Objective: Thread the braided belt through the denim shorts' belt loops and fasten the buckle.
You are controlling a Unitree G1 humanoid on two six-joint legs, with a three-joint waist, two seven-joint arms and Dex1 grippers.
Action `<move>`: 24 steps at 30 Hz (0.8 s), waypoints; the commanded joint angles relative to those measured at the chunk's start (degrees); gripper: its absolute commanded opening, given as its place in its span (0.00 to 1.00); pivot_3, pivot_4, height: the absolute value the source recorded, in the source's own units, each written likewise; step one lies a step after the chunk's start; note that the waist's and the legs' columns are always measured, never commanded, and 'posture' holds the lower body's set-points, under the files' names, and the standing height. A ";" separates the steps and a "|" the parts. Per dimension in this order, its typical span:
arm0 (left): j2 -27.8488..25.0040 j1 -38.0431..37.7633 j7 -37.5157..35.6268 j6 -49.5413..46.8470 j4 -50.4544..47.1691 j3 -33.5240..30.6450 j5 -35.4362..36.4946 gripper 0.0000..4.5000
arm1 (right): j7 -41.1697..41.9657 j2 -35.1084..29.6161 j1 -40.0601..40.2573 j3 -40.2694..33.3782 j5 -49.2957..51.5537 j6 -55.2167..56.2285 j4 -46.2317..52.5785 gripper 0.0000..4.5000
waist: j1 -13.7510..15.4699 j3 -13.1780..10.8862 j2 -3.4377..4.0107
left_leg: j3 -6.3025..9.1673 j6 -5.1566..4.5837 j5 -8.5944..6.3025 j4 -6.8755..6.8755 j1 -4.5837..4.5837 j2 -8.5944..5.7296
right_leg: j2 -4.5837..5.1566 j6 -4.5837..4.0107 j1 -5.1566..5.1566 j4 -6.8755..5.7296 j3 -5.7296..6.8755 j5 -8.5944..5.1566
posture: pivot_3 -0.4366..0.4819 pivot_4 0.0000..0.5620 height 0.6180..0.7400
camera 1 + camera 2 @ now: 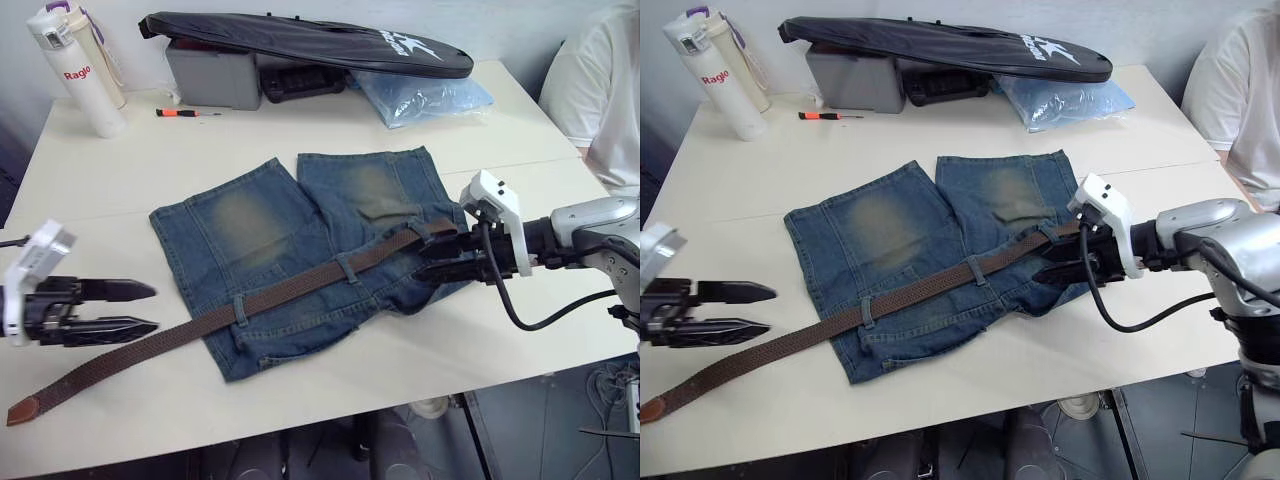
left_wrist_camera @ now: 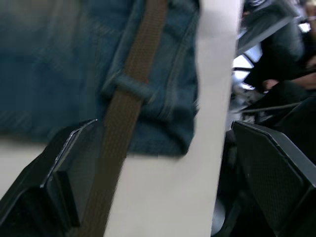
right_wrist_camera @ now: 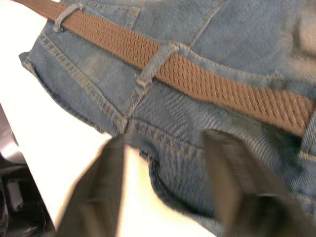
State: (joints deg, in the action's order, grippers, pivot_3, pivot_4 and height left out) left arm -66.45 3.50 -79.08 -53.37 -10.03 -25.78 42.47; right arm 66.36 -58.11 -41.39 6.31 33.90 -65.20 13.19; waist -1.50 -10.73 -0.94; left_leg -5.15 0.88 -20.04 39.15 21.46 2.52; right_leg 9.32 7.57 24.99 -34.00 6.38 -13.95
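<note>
The denim shorts lie flat on the white table, waistband toward the near edge. The braided belt runs through three belt loops and trails left to its tan tip near the table's front edge. My left gripper hovers open well above the loose belt, left of the shorts; its wrist view looks along the belt and a loop. My right gripper is open at the right end of the waistband, fingers over the denim just below the belt. The buckle is hidden.
At the back stand a white bottle, a grey box under a black bag, an orange screwdriver and a blue plastic bag. A person in a white shirt sits at the far right.
</note>
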 commanded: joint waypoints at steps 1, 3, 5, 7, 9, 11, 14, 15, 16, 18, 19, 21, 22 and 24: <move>2.40 4.40 4.33 -2.20 -8.40 4.78 4.16 1.00 | 2.48 -2.92 -0.74 -0.56 0.46 1.37 1.08 0.99 | 0.02 0.00 0.00 | -0.02 0.00 0.00 0.01 0.00 0.00 | 0.00 0.00 0.02 -0.01 -0.02 0.00 | 0.48 0.27 1.00; 4.20 6.94 6.24 -1.66 -12.00 8.43 4.46 1.00 | 4.09 -5.41 0.62 -0.93 0.08 2.69 1.67 0.99 | 0.06 0.00 0.00 | -0.05 0.00 0.00 0.02 -0.01 0.00 | -0.02 0.00 0.02 -0.03 -0.07 0.01 | 0.48 0.27 1.00; 5.47 8.62 7.51 0.01 -13.67 11.34 3.32 1.00 | 3.11 -6.30 2.87 -2.84 -0.79 5.25 2.25 0.99 | 0.09 0.00 -0.01 | -0.08 0.00 0.00 0.02 0.00 0.00 | -0.03 0.00 0.05 -0.02 -0.10 0.01 | 0.48 0.27 1.00; 7.07 10.02 9.09 1.02 -13.35 12.62 2.93 1.00 | 0.62 -5.62 5.02 -5.12 -1.32 7.17 2.60 0.99 | 0.04 0.01 -0.01 | -0.09 0.01 0.00 0.03 -0.01 0.00 | -0.04 0.00 0.04 -0.02 -0.10 0.01 | 0.48 0.27 1.00; 9.00 11.17 10.69 2.15 -12.89 13.62 2.80 1.00 | -1.59 -4.52 7.65 -7.72 -0.88 7.77 3.26 0.99 | -0.01 0.01 -0.01 | -0.14 0.01 0.00 0.06 -0.04 0.00 | -0.04 -0.01 0.04 -0.05 -0.14 0.02 | 0.48 0.27 1.00; 11.92 11.41 12.54 5.23 -13.93 15.34 1.43 1.00 | -3.65 -4.11 12.43 -11.08 -0.96 9.05 4.83 0.99 | 0.23 0.01 -0.01 | -0.14 0.01 0.00 0.07 -0.04 0.00 | -0.04 -0.01 0.04 -0.06 -0.15 0.03 | 0.48 0.27 1.00; 15.55 11.05 15.20 7.49 -16.12 18.74 0.01 1.00 | -5.50 -3.53 19.50 -16.02 0.41 9.06 7.95 0.99 | 0.79 -0.02 0.04 | -0.14 0.01 0.00 0.10 -0.04 0.00 | -0.04 0.01 0.02 -0.03 -0.15 0.04 | 0.48 0.27 1.00; 16.63 10.84 15.97 8.00 -16.88 20.04 -0.41 1.00 | -6.22 -3.47 21.71 -17.34 0.58 8.87 8.96 0.99 | 0.52 -0.03 0.06 | 0.52 -0.11 0.07 -0.09 0.22 -0.25 | 0.32 0.05 -0.58 0.17 0.45 0.06 | 0.48 0.27 1.00; 17.61 10.68 16.56 8.73 -17.60 21.67 -1.24 1.00 | -7.10 -3.49 23.58 -18.56 0.75 8.22 9.66 0.99 | 0.17 -0.10 0.18 | 1.24 -0.17 0.21 -0.17 0.30 -0.55 | 0.65 0.10 -1.01 0.20 1.10 0.02 | 0.48 0.27 1.00; 19.41 10.67 17.53 10.24 -18.42 24.83 -2.87 1.00 | -8.13 -3.65 26.17 -20.97 0.99 7.91 10.48 0.99 | 0.04 -0.16 0.30 | 3.13 -0.34 0.70 -0.17 0.67 -1.34 | 1.59 0.16 -1.87 0.35 3.18 -0.04 | 0.48 0.27 1.00; 19.92 10.86 17.40 11.72 -18.53 26.85 -4.51 1.00 | -8.38 -4.07 27.25 -22.01 1.06 7.65 10.66 0.99 | 0.09 -0.21 0.39 | 3.75 -0.46 0.96 -0.17 0.74 -1.73 | 2.05 0.21 -2.19 0.37 3.90 -0.06 | 0.48 0.27 1.00; 20.23 11.13 17.09 13.58 -18.34 28.94 -6.37 1.00 | -8.79 -4.57 28.31 -22.98 1.30 7.40 10.95 0.99 | 0.13 -0.24 0.43 | 5.12 -0.60 1.47 -0.17 0.91 -2.65 | 2.77 0.65 -2.71 0.38 4.64 -0.22 | 0.48 0.27 1.00; 20.21 11.32 16.42 15.84 -18.00 30.75 -8.54 1.00 | -9.18 -4.75 28.59 -23.70 1.94 6.05 10.79 0.99 | 0.14 -0.33 0.58 | 5.72 -0.68 1.70 -0.19 0.98 -3.02 | 3.17 0.83 -2.99 0.35 5.12 -0.31 | 0.48 0.27 1.00; 20.05 11.78 14.87 20.25 -16.92 34.17 -12.56 1.00 | -9.25 -5.35 29.32 -24.80 2.76 4.84 10.85 0.99 | 1.70 -0.40 0.71 | 6.44 -0.66 1.99 -0.13 0.92 -3.42 | 3.48 1.15 -3.46 0.33 5.25 -0.52 | 0.48 0.27 1.00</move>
State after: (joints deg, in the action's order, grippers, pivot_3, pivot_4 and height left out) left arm -46.16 14.60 -62.74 -37.09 -26.38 6.21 32.92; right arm 57.19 -62.17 -12.42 -15.61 35.42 -59.44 22.73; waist 0.20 -11.13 -0.24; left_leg 1.04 0.26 -18.04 39.04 22.30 -0.80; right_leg 12.51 8.70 21.60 -33.65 11.11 -14.46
